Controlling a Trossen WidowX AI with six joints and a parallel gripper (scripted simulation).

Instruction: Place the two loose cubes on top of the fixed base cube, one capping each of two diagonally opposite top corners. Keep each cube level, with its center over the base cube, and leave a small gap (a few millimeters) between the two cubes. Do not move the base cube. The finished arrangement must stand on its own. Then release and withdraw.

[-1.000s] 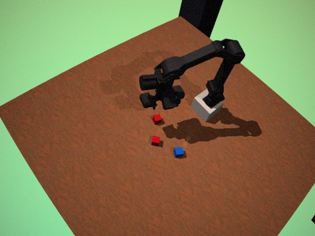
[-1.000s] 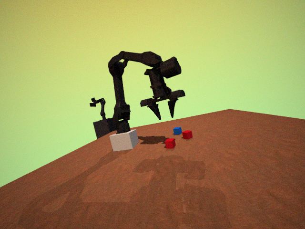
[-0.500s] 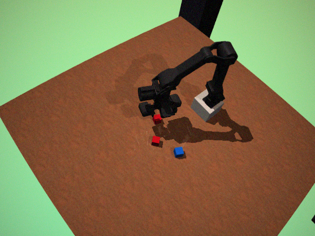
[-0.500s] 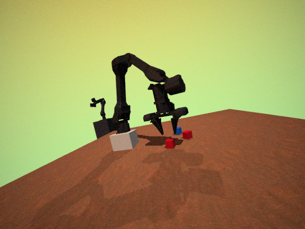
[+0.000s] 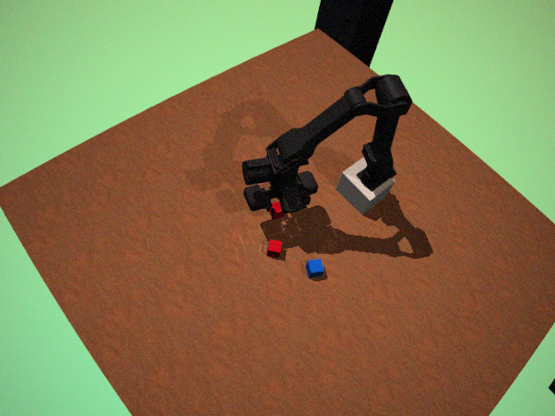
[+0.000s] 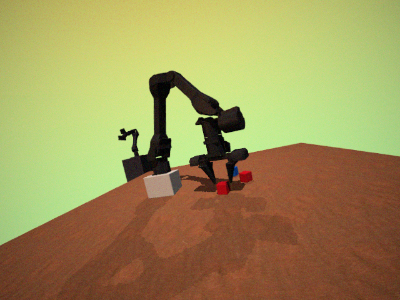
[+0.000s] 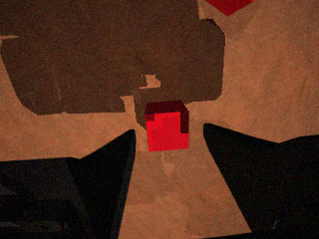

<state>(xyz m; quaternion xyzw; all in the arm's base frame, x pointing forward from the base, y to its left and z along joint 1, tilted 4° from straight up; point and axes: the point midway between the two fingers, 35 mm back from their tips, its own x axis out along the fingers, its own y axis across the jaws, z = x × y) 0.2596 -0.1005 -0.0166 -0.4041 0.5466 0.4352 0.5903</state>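
Observation:
A red cube (image 5: 277, 207) (image 6: 222, 188) (image 7: 168, 135) stands on the table under the gripper. My gripper (image 6: 222, 182) (image 7: 169, 131) is partly open and empty, pointing down low at this cube. In the wrist view the cube shows between the two fingertips, with a gap on each side. How far the tips reach down beside it is unclear. A second red cube (image 5: 274, 247) (image 6: 245, 176) (image 7: 228, 5) stands apart from it. A blue cube (image 5: 315, 267) (image 6: 235, 170) stands beyond, partly behind a finger in the exterior view. No cube rests on another.
The arm rises from a pale block (image 5: 354, 197) (image 6: 161, 185) on the table. A dark post (image 5: 349, 31) stands past the table's far corner in the top view. Another small arm (image 6: 134, 142) shows in the background of the exterior view. The arm's shadow falls near the cubes.

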